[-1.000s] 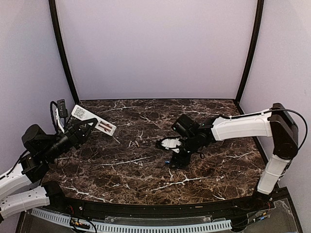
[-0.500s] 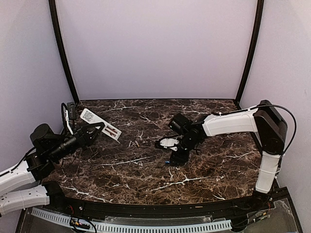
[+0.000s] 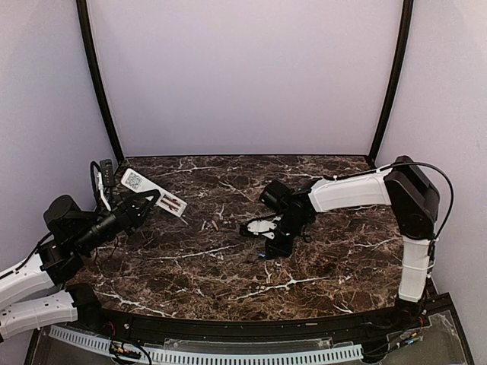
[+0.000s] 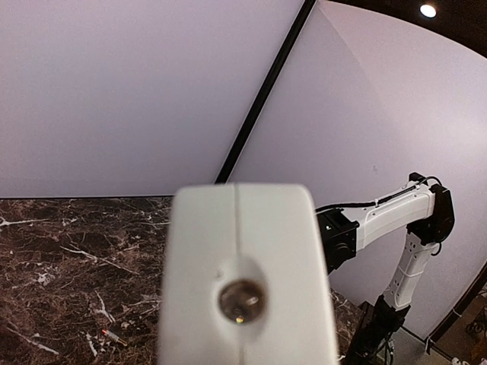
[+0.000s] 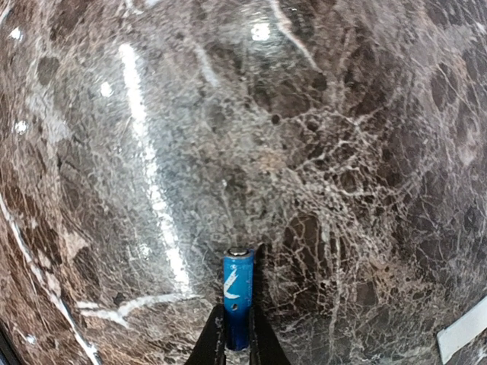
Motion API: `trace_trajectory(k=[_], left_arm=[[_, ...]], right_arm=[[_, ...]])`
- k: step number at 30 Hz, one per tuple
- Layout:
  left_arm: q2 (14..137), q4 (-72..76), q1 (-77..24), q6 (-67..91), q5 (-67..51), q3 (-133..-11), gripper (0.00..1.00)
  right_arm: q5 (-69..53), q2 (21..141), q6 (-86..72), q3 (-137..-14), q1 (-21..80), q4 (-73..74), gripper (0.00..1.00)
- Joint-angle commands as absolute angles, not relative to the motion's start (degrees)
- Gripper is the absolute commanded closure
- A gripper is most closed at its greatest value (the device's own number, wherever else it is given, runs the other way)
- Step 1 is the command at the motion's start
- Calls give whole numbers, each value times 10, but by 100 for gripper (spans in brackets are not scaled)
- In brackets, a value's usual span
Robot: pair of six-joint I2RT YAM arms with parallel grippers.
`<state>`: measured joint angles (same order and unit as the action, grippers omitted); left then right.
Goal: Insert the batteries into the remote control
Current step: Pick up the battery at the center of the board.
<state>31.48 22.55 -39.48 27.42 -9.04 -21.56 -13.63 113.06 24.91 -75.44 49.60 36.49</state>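
Remote control (image 3: 164, 197): slim and white, carried tilted above the far-left tabletop (image 3: 342, 266), with a QR label at the far end and a bay showing reddish toward the other end. Clamped across the middle by the left claw (image 3: 148, 200). Filled the left wrist view as a blurred white end face with a round emitter. Pinched in the narrow right claw (image 5: 237, 342) near the centre: a blue battery (image 5: 237, 293), white mark on its side, metal cap pointing away from the fingers. Lay loose between the arms: a dull tan battery (image 3: 214, 225). Compared with half a second before: had drifted slightly left; right elbow folded further inward.
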Motion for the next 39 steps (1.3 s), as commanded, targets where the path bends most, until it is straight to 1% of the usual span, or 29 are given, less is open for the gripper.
trace_trajectory(k=[1,3,6,12,18,21,27,32,37,38,39], left_arm=[[309,230,-396,266,-84,-210,100],[312,232,-396,272,-78,-206,100],[325,240,-396,305,-59,-198,100],[358,271,-396,348,-51,-172,100],[405,287,-398,402,1,-138,100],[441,343,-405,432,13,-119,100],[550,435,-416,444,10,-117,100],[663,556,-417,458,2,-114,100],[846,696,-423,496,-51,-130,100],[869,747,-423,510,-57,-131,100],[916,800,-424,516,-59,-135,100]], right_arm=[[-127,1146,244,-755,501,393,94],[-123,1148,243,-753,503,393,98],[-128,1148,237,-753,504,392,100],[-134,1129,217,-753,502,387,100],[-184,1077,174,-739,488,342,100],[-201,1060,149,-728,486,315,100],[-257,1035,106,-719,486,266,100],[-308,1014,65,-697,486,191,100],[-332,1040,34,-710,489,164,100],[-334,1046,28,-712,491,160,100],[-336,1050,25,-714,494,156,100]])
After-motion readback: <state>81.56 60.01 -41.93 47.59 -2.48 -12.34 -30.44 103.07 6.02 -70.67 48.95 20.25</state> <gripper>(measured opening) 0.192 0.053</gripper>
